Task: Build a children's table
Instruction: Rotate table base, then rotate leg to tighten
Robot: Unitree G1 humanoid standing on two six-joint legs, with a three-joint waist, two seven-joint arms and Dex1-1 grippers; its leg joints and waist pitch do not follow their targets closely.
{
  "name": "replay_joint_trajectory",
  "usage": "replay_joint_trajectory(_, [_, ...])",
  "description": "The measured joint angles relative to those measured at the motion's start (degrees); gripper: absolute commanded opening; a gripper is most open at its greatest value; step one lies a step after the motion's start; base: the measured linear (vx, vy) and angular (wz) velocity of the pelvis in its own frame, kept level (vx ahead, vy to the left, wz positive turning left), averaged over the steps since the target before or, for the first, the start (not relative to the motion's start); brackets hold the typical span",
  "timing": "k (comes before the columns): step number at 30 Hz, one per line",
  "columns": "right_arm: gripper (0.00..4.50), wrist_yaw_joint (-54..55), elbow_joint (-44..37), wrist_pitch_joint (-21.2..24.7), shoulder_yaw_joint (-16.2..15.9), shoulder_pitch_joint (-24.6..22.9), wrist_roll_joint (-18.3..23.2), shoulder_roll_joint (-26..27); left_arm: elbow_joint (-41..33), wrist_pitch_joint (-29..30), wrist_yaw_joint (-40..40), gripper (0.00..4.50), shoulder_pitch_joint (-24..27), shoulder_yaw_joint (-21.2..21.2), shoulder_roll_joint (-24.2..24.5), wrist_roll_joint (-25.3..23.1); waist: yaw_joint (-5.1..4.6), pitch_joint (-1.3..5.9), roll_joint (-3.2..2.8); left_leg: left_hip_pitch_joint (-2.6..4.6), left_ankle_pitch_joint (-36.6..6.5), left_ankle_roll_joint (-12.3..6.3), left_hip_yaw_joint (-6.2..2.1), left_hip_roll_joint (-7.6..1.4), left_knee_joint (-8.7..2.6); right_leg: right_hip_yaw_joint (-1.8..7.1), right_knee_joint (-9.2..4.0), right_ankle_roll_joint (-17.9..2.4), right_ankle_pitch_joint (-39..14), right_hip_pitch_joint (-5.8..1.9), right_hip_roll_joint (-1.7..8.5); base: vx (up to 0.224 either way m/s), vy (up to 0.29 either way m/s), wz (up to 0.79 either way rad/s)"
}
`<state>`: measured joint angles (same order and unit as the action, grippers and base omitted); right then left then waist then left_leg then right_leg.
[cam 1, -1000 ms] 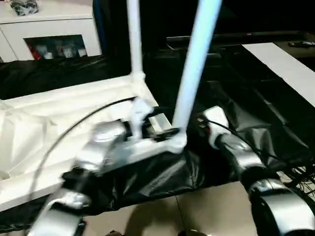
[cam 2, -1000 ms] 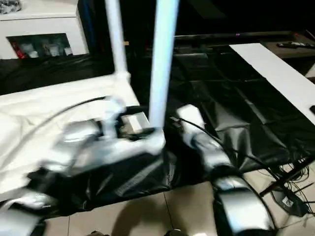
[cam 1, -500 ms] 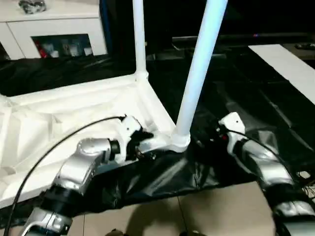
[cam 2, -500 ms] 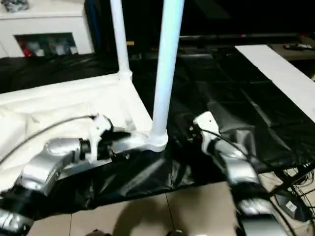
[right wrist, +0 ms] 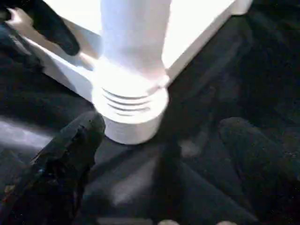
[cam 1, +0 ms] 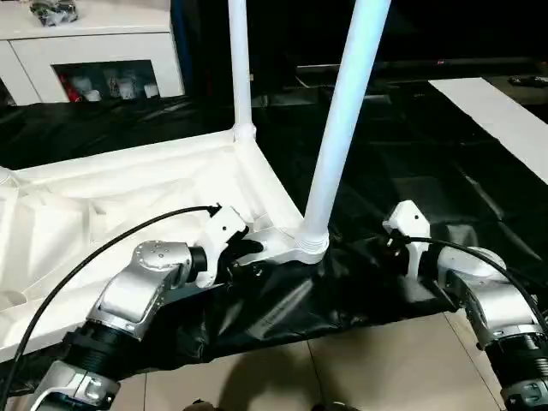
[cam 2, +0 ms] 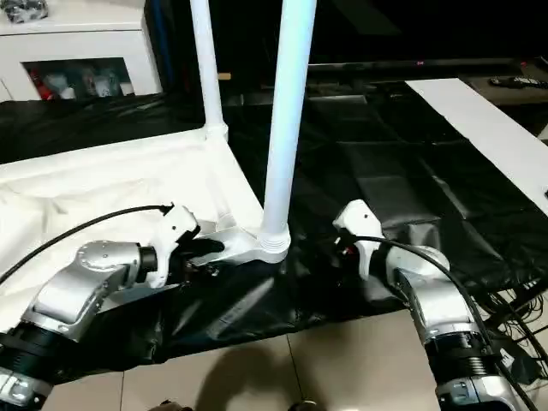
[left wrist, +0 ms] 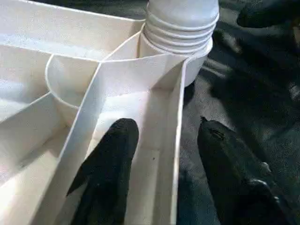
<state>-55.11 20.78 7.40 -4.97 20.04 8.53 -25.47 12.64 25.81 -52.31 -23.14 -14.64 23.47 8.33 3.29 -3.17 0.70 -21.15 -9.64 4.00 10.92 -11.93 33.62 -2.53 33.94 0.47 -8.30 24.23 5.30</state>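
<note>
The white table top lies upside down on a black sheet, ribs up. Two white legs stand upright in its corner sockets, the near leg and the far leg. My left gripper is open and straddles the near side wall just left of the near socket. One of its fingers is inside the rim, the other outside on the sheet. My right gripper is open, low on the sheet to the right of the near leg's base, a short gap from it, with nothing between its fingers.
The black sheet covers the low platform under the table. A white glass-door cabinet stands at the back left. A white board lies at the right. Tiled floor runs along the front, with cables at the right.
My left gripper has come down from above the rim to straddle the side wall. My right gripper has drawn back to the right, away from the near leg. The camera also shifted.
</note>
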Motion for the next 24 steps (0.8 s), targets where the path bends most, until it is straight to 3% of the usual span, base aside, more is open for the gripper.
replay_joint_trajectory(6, [4.5,-1.8,-2.5,3.3,0.0,0.0,1.4,0.0,2.7,-1.6,-1.8,1.71,-1.6,-0.4,1.2,-0.8,0.05,0.0,0.0,0.0,0.0,0.0,-0.05,0.0,-0.01,-0.01,0.02,0.0,0.0,-0.01,0.0,0.0,0.0,0.0])
replay_joint_trajectory(17, [4.5,-2.6,-2.5,4.7,-0.1,0.3,2.2,0.0,5.2,-2.1,-5.5,0.87,-3.7,-2.1,1.7,-1.2,0.08,0.01,-0.01,0.01,0.0,0.0,-0.05,0.01,-0.02,0.01,0.03,0.0,0.0,-0.04,0.0,0.0,0.0,0.0])
replay_joint_trajectory(24, [4.5,-3.2,-1.1,4.9,-1.3,3.3,2.1,0.7,6.0,-2.5,-6.5,0.2,-4.3,-2.6,1.8,-1.6,-0.04,0.01,-0.02,0.06,0.0,0.0,-0.06,0.02,0.0,0.0,0.03,0.0,0.0,-0.07,0.01,0.0,0.0,0.0])
